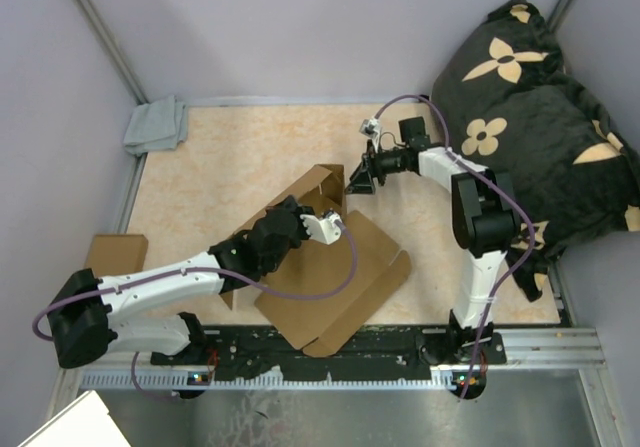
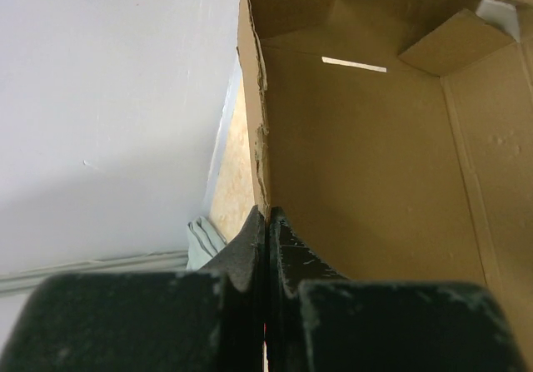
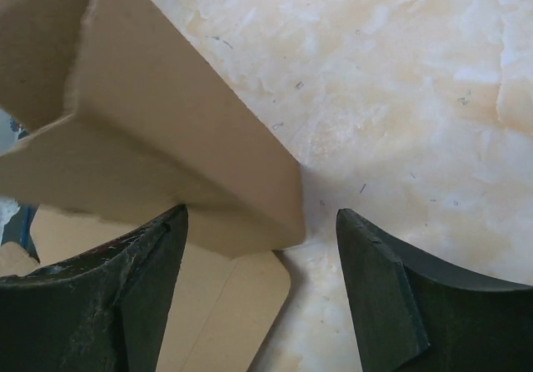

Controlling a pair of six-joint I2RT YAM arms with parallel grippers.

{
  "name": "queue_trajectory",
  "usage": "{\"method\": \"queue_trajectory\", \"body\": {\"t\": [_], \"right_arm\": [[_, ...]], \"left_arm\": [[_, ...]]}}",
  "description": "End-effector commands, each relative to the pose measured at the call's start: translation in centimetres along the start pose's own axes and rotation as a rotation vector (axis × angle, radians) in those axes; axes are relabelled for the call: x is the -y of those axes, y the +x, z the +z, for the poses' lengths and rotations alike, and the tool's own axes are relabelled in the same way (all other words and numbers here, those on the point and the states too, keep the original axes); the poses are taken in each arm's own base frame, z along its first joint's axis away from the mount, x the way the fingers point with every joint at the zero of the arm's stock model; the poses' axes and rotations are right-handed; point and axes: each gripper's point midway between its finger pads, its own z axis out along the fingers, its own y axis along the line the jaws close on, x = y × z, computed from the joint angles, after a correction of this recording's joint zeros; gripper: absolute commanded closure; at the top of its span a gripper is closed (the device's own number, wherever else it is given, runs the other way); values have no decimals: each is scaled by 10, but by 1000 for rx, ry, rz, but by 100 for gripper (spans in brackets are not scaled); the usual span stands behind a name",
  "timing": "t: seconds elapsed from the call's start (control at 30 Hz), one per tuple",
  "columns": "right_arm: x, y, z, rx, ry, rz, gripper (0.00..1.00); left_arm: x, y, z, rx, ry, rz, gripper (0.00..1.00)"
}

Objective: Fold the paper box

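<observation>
Paper box (image 1: 340, 277) lies near the middle of the tabletop (image 1: 230, 157), toward your side. Its base panel is flat. One long wall stands upright along the far edge, running up and right.

Left arm (image 1: 170, 287) reaches in from the near left. Its jaws are closed tight on the top edge of that raised wall. In the left wrist view you see the fingers (image 2: 287, 255) pinched together with the cardboard edge (image 2: 262, 139) between them and the box interior open to the right.

Right arm (image 1: 475, 217) comes from the right to the far end of the wall. Its jaws stand wide apart and grip nothing. A flap corner (image 3: 166, 139) sits between the fingers (image 3: 391, 289), nearer the right one. You cannot tell whether it touches.

- Grey cloth (image 1: 157, 125): far left corner.
- Small cardboard scrap (image 1: 117, 252): left edge, apart from the box.
- Black flowered cushion (image 1: 530, 117): right side.
</observation>
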Motion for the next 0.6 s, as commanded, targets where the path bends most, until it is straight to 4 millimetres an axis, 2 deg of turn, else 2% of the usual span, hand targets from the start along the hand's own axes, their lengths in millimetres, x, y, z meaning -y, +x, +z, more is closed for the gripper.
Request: {"method": "queue_trajectory", "body": {"t": [0.0,0.23,0.57], "right_arm": [[-26,-36,-14,64,-25,-167,27],[-37,-38,-14,108,-59,-198,27],[-45,-41,-9,130,-70,-228,27]], "left_arm": [[0,-4,0,-2,7,-13,100],[1,-5,-1,-3,18,-25,100],[17,-1,2,-24,60,26,100]]}}
